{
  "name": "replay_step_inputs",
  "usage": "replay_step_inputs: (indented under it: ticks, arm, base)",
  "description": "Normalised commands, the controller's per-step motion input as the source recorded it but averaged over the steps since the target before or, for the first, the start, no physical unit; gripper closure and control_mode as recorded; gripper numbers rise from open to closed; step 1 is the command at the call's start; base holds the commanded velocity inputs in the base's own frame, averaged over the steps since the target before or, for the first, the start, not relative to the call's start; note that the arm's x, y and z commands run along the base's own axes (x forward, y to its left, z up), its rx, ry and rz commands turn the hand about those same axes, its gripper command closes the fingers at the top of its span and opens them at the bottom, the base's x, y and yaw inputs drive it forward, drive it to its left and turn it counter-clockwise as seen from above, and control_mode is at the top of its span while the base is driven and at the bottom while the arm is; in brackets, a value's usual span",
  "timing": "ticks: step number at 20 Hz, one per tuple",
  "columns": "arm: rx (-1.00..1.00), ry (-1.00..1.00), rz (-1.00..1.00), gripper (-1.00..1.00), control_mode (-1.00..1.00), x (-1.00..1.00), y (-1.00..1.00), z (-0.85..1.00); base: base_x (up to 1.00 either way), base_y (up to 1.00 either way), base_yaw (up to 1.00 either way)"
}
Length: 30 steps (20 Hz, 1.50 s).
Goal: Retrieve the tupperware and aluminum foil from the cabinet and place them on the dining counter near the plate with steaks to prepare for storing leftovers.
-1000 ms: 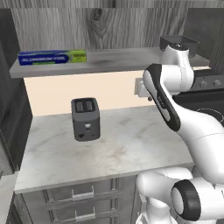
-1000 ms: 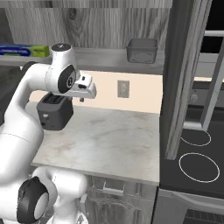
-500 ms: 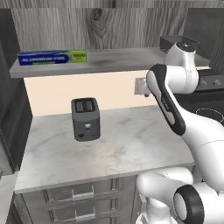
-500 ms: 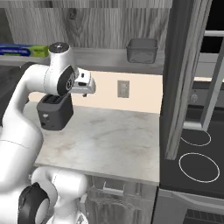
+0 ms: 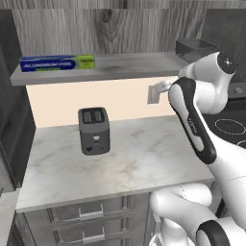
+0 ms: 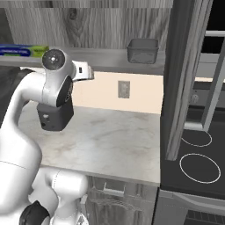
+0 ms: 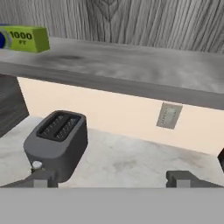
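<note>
The aluminum foil [image 5: 56, 63], a blue carton with a lime-green end [image 7: 26, 38], lies at the left of the cabinet shelf [image 5: 129, 63]. The tupperware [image 6: 142, 50], a dark grey open tub [image 5: 194, 48], stands at the shelf's right end. My gripper [image 7: 113, 178] is open and holds nothing, its fingertips [image 7: 41, 178] far apart. It hovers over the white worktop just below shelf height, between the two items, and points at the back wall. In the right base view the gripper [image 6: 89, 74] juts out from the arm's wrist. The dining counter and the plate with steaks are out of view.
A black two-slot toaster [image 5: 93, 129] stands on the white marbled worktop [image 5: 139, 158], below and left of the hand. A wall outlet [image 7: 168, 116] sits under the shelf. The open cabinet door [image 6: 182, 79] hangs on the right, with a stove [image 6: 200, 167] beyond it. Drawers [image 5: 79, 216] run below.
The hand has risen from worktop-backsplash height to just under the shelf edge. The foil, the tub and the toaster have stayed put.
</note>
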Motion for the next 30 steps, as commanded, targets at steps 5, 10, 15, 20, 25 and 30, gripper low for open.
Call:
replay_step_inputs:
  ticks: [5,10,15,20,25,30]
  arm:
    - [0.01,-0.28,0.07,-1.00,-1.00,0.17,0.36,0.52]
    - [0.00,-0.04,0.05,-1.00,-1.00,0.28,0.52,0.36]
    - [0.00,0.02,0.08,-1.00,-1.00,0.42,0.36,0.22]
    - [0.00,0.06,0.05,-1.00,-1.00,0.27,0.34,0.10]
    - [-0.02,0.01,0.05,-1.00,-1.00,0.29,0.44,0.00]
    - [-0.01,0.00,0.07,-1.00,-1.00,0.28,0.48,0.00]
  base:
    - [0.00,0.00,0.00]
    - [0.00,0.00,0.00]
    - [0.00,0.00,0.00]
    - [0.00,0.00,0.00]
    - [0.00,0.00,0.00]
    - [0.00,0.00,0.00]
